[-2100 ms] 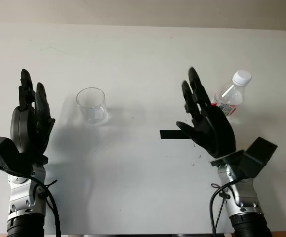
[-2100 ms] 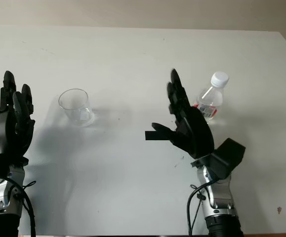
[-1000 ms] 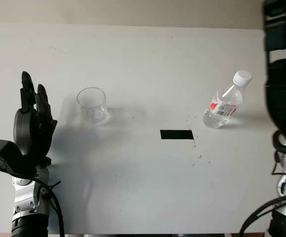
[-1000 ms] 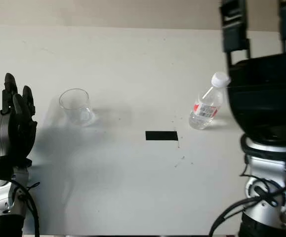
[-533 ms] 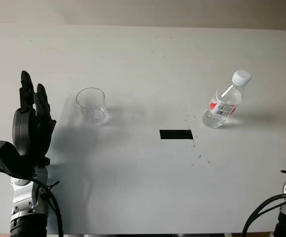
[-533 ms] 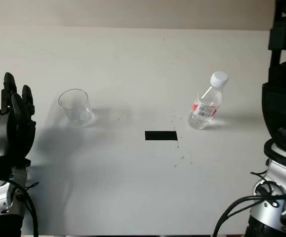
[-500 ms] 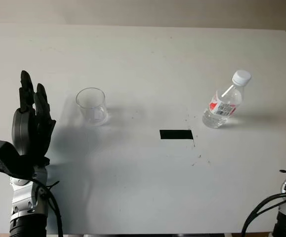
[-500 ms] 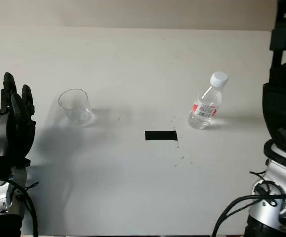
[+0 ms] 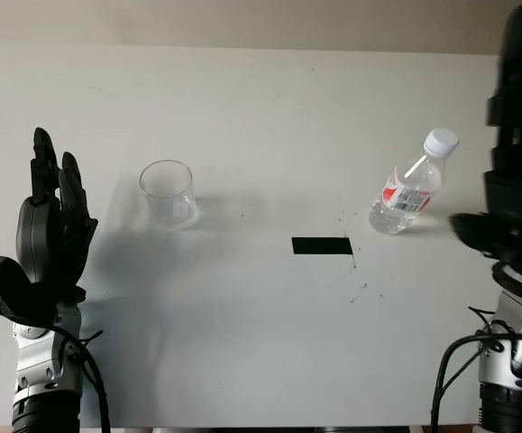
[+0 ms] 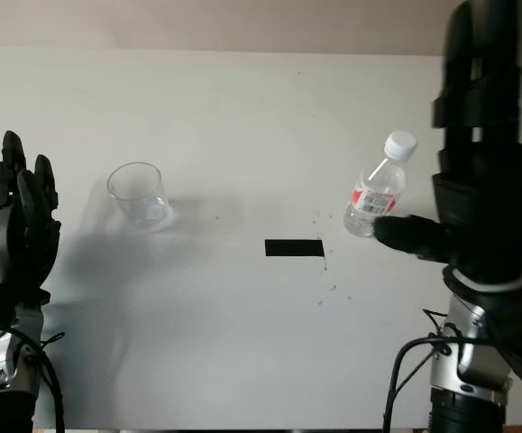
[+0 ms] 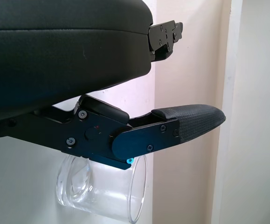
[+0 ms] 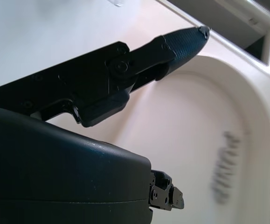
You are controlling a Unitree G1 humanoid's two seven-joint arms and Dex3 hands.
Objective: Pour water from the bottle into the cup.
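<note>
So the right hand (image 10: 477,171) has swung back in from the right edge – half a second ago it was mostly out past the side of the table, and now it's standing tall just beside the bottle (image 9: 409,194), on its right, with the thumb poking out low toward the bottle's base. It's not touching it as far as I can tell, and the hand is released, holding nothing. The bottle hasn't budged: upright on the right side of the table (image 9: 261,108), white cap on, red label facing us, a bit of water in the bottom. The cup (image 9: 168,193) is in the same spot too, well apart on the left, empty, with the strip of black tape (image 9: 322,245) lying between the two. The left hand (image 9: 51,230) is parked near the table's left edge just beside the cup, also released with nothing in it – basically unchanged. My read is the right hand is raised high, not lining up for the grab, so nothing's been poured yet, and that cap looks like it could be a problem for pouring
</note>
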